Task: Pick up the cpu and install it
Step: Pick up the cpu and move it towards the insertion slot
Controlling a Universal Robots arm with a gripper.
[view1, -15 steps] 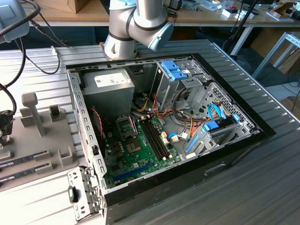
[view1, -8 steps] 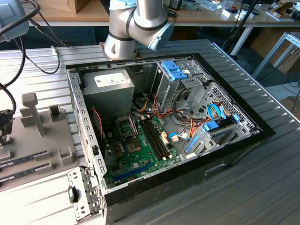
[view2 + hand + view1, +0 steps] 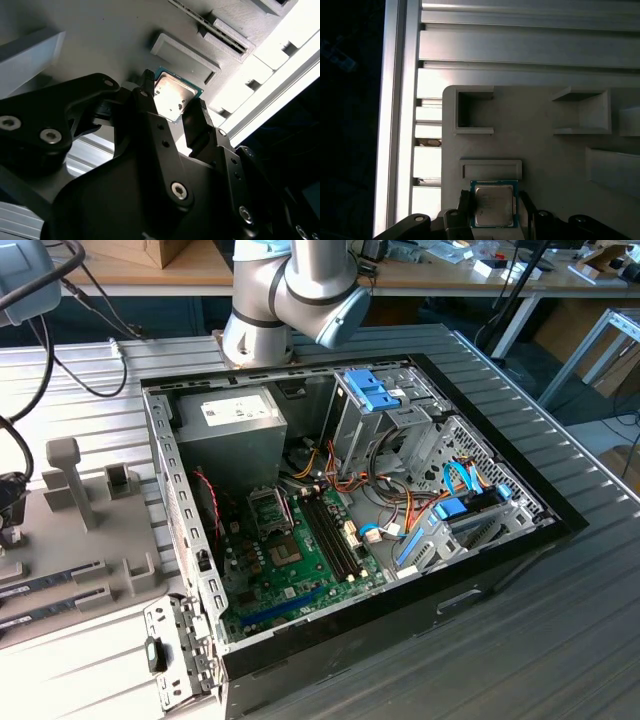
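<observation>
Cpu (image 3: 493,205) held flat just above grey tray (image 3: 545,160), centred inside claw (image 3: 495,200) span.

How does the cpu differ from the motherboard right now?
The cpu is a small square; the motherboard is far larger. The cpu has a silver top, the motherboard is green and populated. The cpu is held in my gripper just above the grey fixture plate, the motherboard inside the case. Both are flat.

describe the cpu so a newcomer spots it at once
Start at the pale grey plastic tray with moulded pockets. Beside its low rectangular frame is the cpu, a small flat square chip. Its shiny silver top and thin green rim stand out from the matte grey shapes.
</observation>
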